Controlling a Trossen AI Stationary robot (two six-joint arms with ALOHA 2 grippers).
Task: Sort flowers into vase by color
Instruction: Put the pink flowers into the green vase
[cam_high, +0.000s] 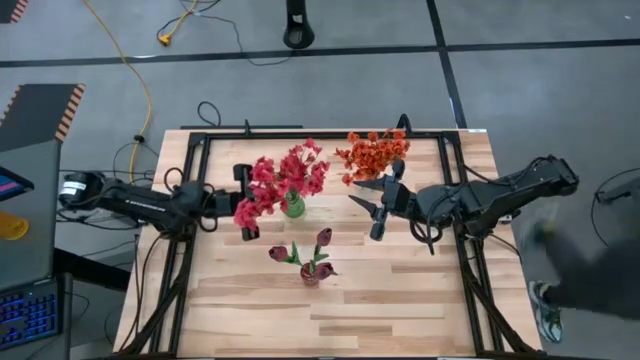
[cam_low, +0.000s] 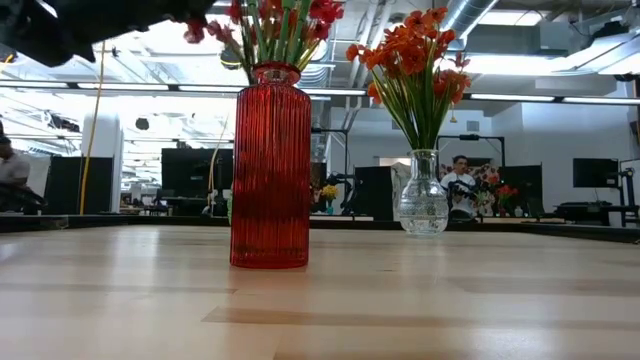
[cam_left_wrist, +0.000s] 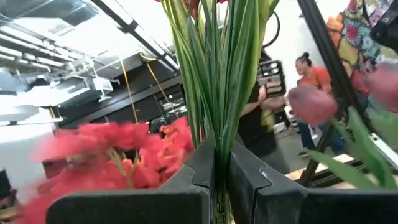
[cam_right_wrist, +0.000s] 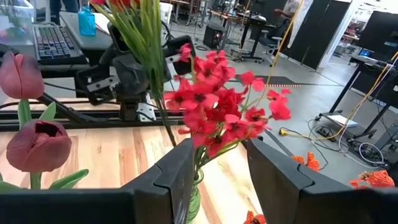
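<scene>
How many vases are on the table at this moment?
3. A green glass vase with pinkish-red flowers at the table's centre, a clear glass vase with orange flowers toward the back, and a red ribbed glass vase with maroon tulips nearer the front.

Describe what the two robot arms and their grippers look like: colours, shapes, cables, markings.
Both arms are black and built of jointed segments. The left arm bears small white lettering along its side, and the right arm ends in a bulky rounded joint. Thin black cables loop beside each. The left gripper and right gripper each have two flat, angular matte-black fingers.
</scene>
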